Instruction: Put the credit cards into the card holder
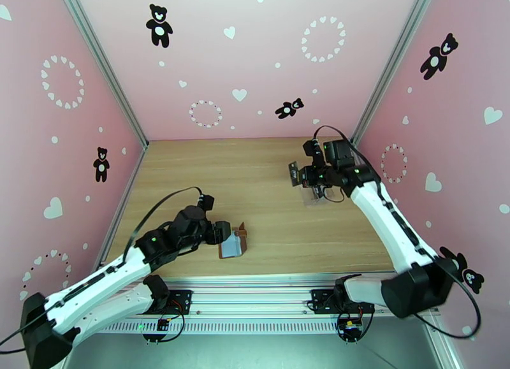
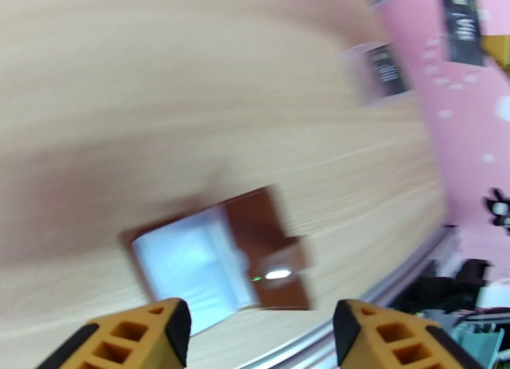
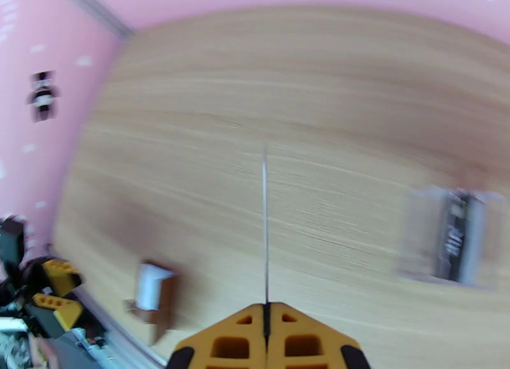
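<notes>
The wooden surface (image 1: 268, 166) sits between pink walls (image 1: 255, 64). Lower centre of the top view, the left pincer (image 2: 261, 329) hangs released over the opened card holder (image 1: 233, 245), likely to steady it. Upper right, the right pincer (image 3: 266, 316) grips a credit card (image 3: 265, 230) edge-on, suited to slotting.

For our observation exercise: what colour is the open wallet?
The wallet is brown, pale bluish inside; clearest in the left wrist view.
</notes>
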You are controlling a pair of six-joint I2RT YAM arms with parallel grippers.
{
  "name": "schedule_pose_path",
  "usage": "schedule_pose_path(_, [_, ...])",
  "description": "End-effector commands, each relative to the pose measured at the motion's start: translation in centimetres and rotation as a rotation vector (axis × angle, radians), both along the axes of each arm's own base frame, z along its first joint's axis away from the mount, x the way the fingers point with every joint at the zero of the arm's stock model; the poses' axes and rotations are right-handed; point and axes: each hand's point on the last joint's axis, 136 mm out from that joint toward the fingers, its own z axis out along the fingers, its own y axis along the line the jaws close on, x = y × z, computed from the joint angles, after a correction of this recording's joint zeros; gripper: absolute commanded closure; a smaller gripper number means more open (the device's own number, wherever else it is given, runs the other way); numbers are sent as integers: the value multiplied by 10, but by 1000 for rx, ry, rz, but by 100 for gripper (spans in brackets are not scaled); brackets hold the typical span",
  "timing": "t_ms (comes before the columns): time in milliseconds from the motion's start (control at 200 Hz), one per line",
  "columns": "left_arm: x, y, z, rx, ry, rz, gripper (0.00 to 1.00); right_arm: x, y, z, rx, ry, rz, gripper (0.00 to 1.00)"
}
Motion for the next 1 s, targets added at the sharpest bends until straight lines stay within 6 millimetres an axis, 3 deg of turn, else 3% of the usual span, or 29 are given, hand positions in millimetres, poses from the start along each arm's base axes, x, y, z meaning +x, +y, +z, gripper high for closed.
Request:
schedule_pose_path(0, [-14, -24, 61, -178, -157, -167, 36, -36, 41, 50, 247, -114, 185, 100])
schedule_pose_path(155, [-27, -38, 97, -314, -239, -270, 36, -84, 66, 78, 415, -168, 328, 100])
schedule_pose_path(330, [-46, -50, 130, -437, -301, -387, 36, -119, 87, 77, 491, -119, 441, 100])
schedule_pose_path(430, [-52, -54, 138, -451, -321, -423, 36, -135, 97, 78, 519, -107, 509, 100])
schedule_pose_path(626, [-57, -59, 143, -463, -326, -441, 40, -149, 106, 76, 554, -95, 566, 100])
schedule_pose_path(811, [-60, -61, 149, -499, -340, -442, 60, -156, 111, 71, 555, -74, 593, 100])
schedule_pose_path(936, [-56, -60, 148, -497, -338, -415, 62, -163, 114, 70, 573, -64, 615, 100])
schedule_pose_path(991, [-56, -60, 149, -500, -339, -413, 68, -164, 114, 69, 569, -63, 612, 100])
